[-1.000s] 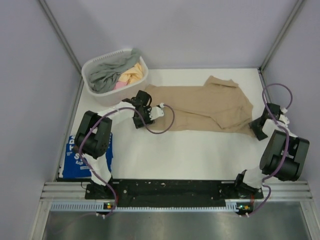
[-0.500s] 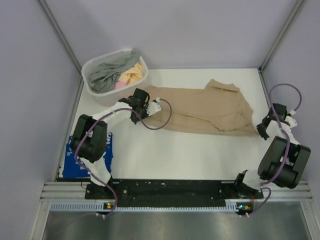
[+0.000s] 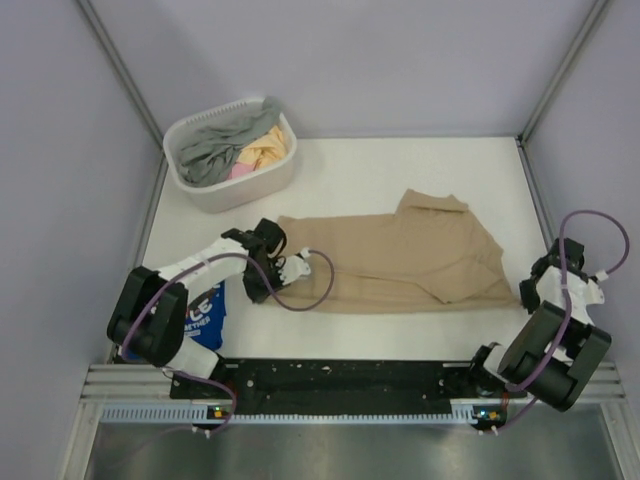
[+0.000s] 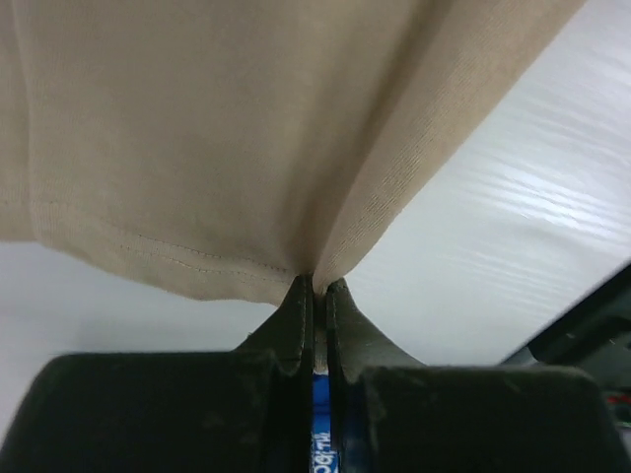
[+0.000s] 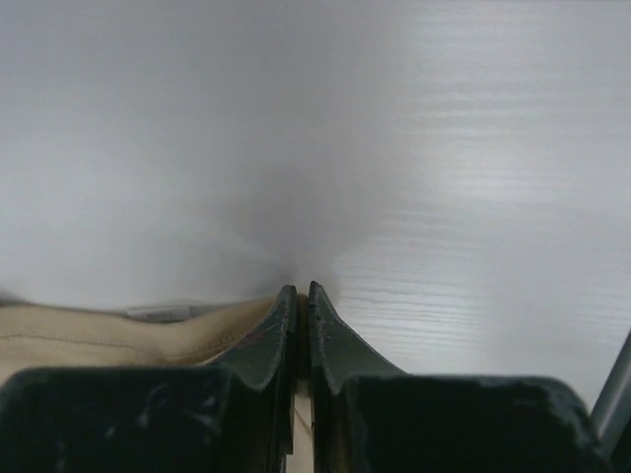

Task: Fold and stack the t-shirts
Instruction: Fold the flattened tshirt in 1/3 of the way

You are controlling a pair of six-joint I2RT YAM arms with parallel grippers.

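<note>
The tan t-shirt (image 3: 400, 255) lies spread across the middle of the white table (image 3: 400, 165). My left gripper (image 3: 262, 268) is shut on its left hem corner; in the left wrist view the jaws (image 4: 317, 288) pinch a fold of the tan cloth (image 4: 217, 128). My right gripper (image 3: 535, 290) is shut on the shirt's right corner; in the right wrist view the tips (image 5: 301, 292) are closed with tan cloth (image 5: 99, 333) trailing to the left. The royal blue t-shirt (image 3: 205, 310) with white lettering lies at the near left, partly under the left arm, and shows between the left fingers (image 4: 321, 414).
A white slotted basket (image 3: 268, 178) holding grey, yellow and pink cloth stands at the back left. Grey walls with metal posts enclose the table on three sides. The black arm base rail (image 3: 340, 378) runs along the near edge.
Both grippers have drawn back toward the near edge, dragging the tan shirt with them. It now lies nearer and away from the basket. Less of the blue shirt shows.
</note>
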